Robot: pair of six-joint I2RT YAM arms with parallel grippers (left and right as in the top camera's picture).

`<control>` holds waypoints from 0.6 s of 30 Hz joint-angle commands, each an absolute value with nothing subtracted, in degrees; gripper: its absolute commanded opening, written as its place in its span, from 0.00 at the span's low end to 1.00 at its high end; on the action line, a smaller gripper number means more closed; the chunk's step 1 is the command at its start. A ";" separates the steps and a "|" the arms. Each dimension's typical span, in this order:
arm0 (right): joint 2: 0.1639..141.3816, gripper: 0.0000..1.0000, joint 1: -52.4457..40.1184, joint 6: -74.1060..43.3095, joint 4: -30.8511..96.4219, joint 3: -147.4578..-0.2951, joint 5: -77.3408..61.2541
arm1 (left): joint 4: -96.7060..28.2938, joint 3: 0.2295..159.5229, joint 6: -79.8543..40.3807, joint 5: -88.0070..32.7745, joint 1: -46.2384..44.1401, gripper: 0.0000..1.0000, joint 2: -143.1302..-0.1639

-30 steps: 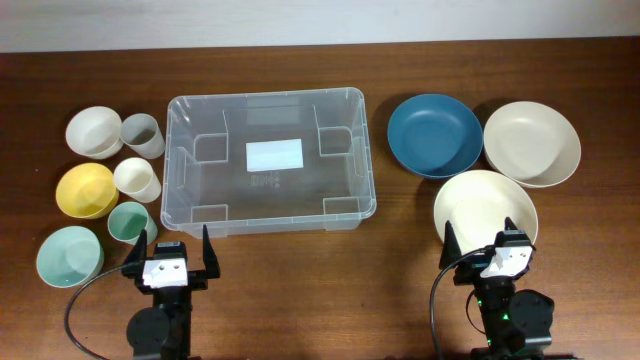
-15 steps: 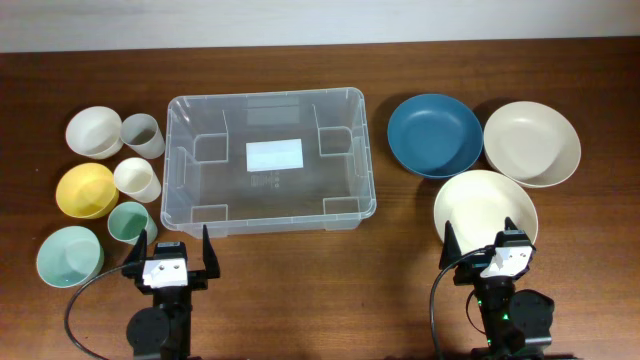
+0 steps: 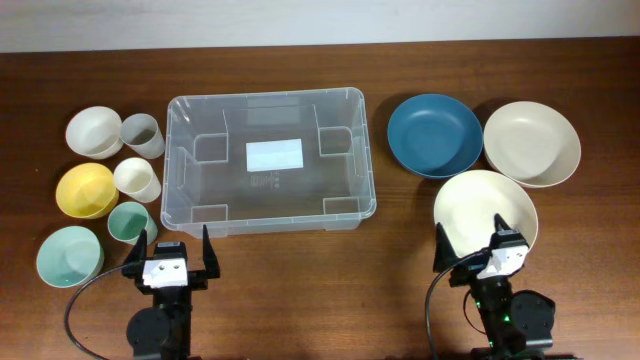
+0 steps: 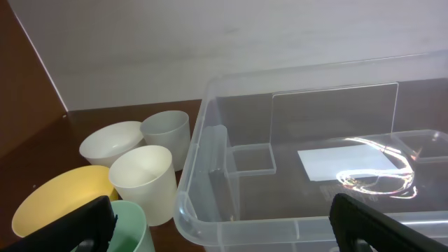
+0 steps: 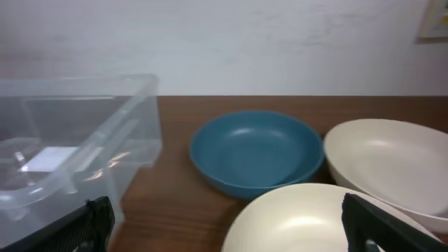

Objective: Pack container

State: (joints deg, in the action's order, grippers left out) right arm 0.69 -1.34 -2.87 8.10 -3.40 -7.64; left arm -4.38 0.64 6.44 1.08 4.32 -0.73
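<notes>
The container is a clear plastic bin with a white label on its base, at the table's middle; it holds nothing. It also shows in the left wrist view and the right wrist view. My left gripper is open and empty, just in front of the bin's front left corner. My right gripper is open and empty over the near edge of a cream bowl. A blue bowl and a second cream bowl lie right of the bin.
Left of the bin stand a white bowl, a grey cup, a yellow bowl, a cream cup, a green cup and a pale green bowl.
The right gripper has shifted slightly to the left. The left arm has not moved.
</notes>
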 commanded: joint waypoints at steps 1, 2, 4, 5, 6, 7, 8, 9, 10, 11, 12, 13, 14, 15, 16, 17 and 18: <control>0.99 0.99 -1.87 -3.42 8.21 -10.85 -9.23 | -4.71 0.49 7.35 1.26 4.67 1.00 -0.40; 1.54 0.99 -1.87 -3.42 8.93 -13.13 -7.90 | -4.73 0.49 7.35 1.26 4.67 1.00 -0.40; 3.99 0.99 -1.85 -3.40 12.97 -19.70 -3.70 | -4.73 0.49 7.35 1.26 4.67 1.00 -0.40; 5.61 0.99 -1.87 -3.40 15.70 -22.90 -1.85 | -4.73 0.49 7.35 1.26 4.67 1.00 -0.40; 9.45 0.99 -1.85 -3.40 21.87 -29.17 1.10 | -4.73 0.49 7.35 1.26 4.67 1.00 -0.40; 12.12 0.99 -1.87 -3.42 26.20 -32.91 2.52 | -4.73 0.49 7.35 1.26 4.67 1.00 -0.40; 14.61 0.99 -1.85 -3.46 30.35 -36.25 3.55 | -4.73 0.49 7.35 1.26 4.67 1.00 -0.40; 18.59 0.99 -1.85 -3.53 36.56 -41.06 4.32 | -4.73 0.49 7.35 1.26 4.67 1.00 -0.40; 21.06 0.99 -1.85 -4.10 40.27 -43.86 4.62 | -4.73 0.49 7.35 1.26 4.67 1.00 -0.40; 25.45 0.99 -1.87 -6.09 46.61 -48.56 4.56 | -4.73 0.49 7.35 1.26 4.67 1.00 -0.40; 28.45 0.99 -1.87 -8.12 50.61 -51.46 4.38 | -4.71 0.49 7.35 1.26 4.67 1.00 -0.40; 31.57 0.99 -1.87 -9.93 54.65 -54.28 2.83 | -4.73 0.49 7.35 1.26 4.67 1.00 -0.40; 34.13 0.99 -1.87 -10.44 57.41 -56.38 -0.16 | -4.73 0.49 7.35 1.26 4.67 1.00 -0.40; 36.64 0.99 -1.87 -10.44 59.75 -57.98 -4.49 | -4.73 0.49 7.35 1.26 4.67 1.00 -0.40; 39.51 0.99 -1.87 -10.41 62.19 -59.20 -10.85 | -4.73 0.49 7.35 1.26 4.67 1.00 -0.40; 41.41 0.99 -1.87 -10.39 63.86 -59.48 -14.90 | -4.73 0.49 7.35 1.26 4.67 1.00 -0.40; 43.31 0.99 -1.87 -10.33 65.30 -59.44 -17.69 | -4.73 0.49 7.35 1.26 4.67 1.00 -0.40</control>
